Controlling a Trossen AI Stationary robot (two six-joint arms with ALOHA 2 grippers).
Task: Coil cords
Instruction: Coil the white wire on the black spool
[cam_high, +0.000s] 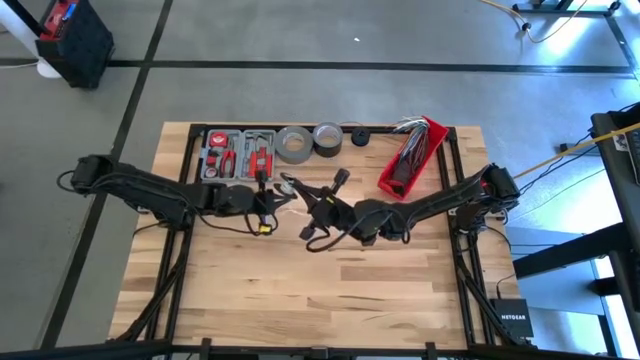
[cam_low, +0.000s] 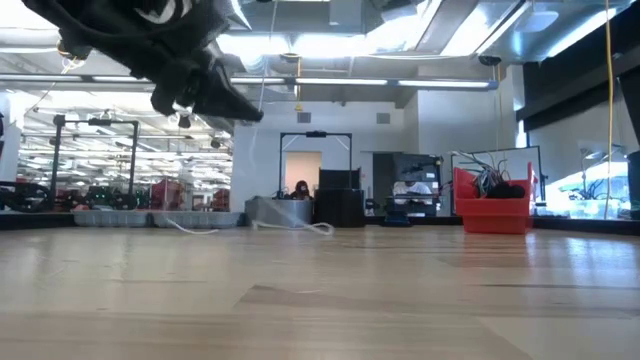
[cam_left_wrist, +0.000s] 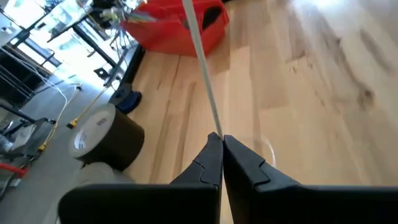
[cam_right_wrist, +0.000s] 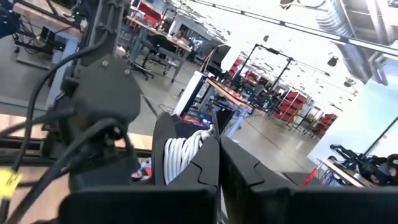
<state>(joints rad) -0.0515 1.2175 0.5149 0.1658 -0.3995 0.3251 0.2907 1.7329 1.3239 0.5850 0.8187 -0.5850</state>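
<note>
The thin white cord (cam_left_wrist: 202, 68) runs taut from my left gripper (cam_left_wrist: 219, 138), which is shut on it, out over the table. In the high view my left gripper (cam_high: 268, 200) and my right gripper (cam_high: 308, 203) stand close together at the table's middle, with loops of the cord (cam_high: 289, 186) between them. In the right wrist view several turns of the cord (cam_right_wrist: 185, 150) lie bunched against my right gripper (cam_right_wrist: 217, 146), whose fingers are shut. A slack part of the cord (cam_low: 290, 227) lies on the table in the low view. My left gripper pinches one strand of the cord (cam_left_wrist: 213, 127) between its two fingertips. The strand leaves the fingers straight and taut, clear of the table. My right gripper has its fingers shut with the cord's turns (cam_right_wrist: 180, 155) against the outer side of one finger (cam_right_wrist: 202, 165). The fingers hide whether a strand lies between them.
At the far edge stand a red bin (cam_high: 410, 155) with wires, two grey tape rolls (cam_high: 295, 143), a small black puck (cam_high: 359, 137) and a grey tool tray (cam_high: 235, 152). The near half of the wooden table (cam_high: 320, 290) is bare wood.
</note>
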